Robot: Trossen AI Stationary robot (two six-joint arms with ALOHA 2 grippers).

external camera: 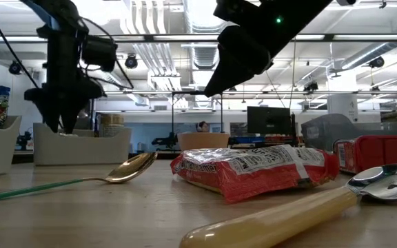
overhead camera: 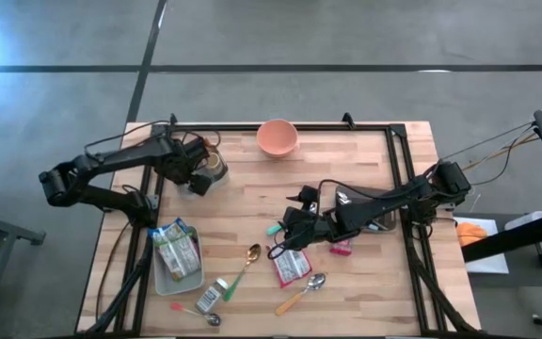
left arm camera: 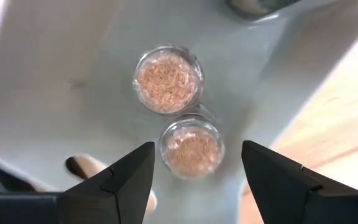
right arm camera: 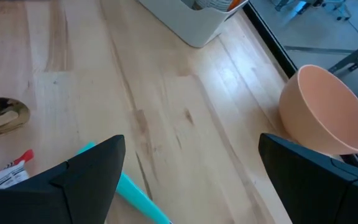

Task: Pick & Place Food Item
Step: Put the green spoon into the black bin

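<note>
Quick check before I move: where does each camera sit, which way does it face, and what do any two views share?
High: overhead, straight down; both arms, left gripper, right gripper.
Low: tabletop height, level across red packet into the room.
Left wrist: down on two jars in a tray; own open fingers.
Right wrist: across table; own open fingers.
Shared: pink bowl.
</note>
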